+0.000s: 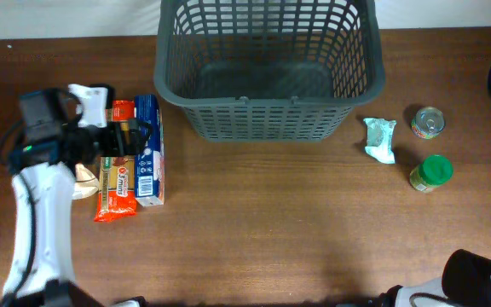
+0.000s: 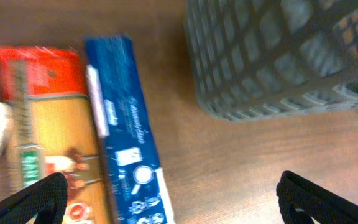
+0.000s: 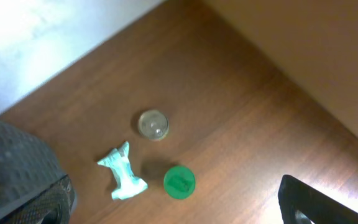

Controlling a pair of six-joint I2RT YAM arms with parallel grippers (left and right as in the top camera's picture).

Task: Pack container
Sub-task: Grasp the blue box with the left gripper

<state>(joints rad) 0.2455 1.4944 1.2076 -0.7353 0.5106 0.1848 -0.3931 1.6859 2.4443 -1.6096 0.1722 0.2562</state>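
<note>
Two tools stand released, neither grasping anything: the left tool hovers with its fingers spread wide over the groceries on the left of the desk, and the right tool hangs equally wide well back from the items on the right. The dark grey shopping basket sits at the far middle of the desk, and no grocery shows inside it, so the packing looks barely begun. Under the left tool a long blue box lies flat, touching an orange packet along its side. Because the two touch, a descent there could probably pinch both or shove the packet askew, and a hold near one end of so long a box would likely let it droop and catch on the basket's thick rim. The basket looks light, so a knock against its wall might slide it away. On the right, a tin can and a green-lidded jar stand near each other, with a crumpled teal-and-white packet just beside them; spread fingers coming down on one could tip its neighbour, and a toppled can would probably roll.
</note>
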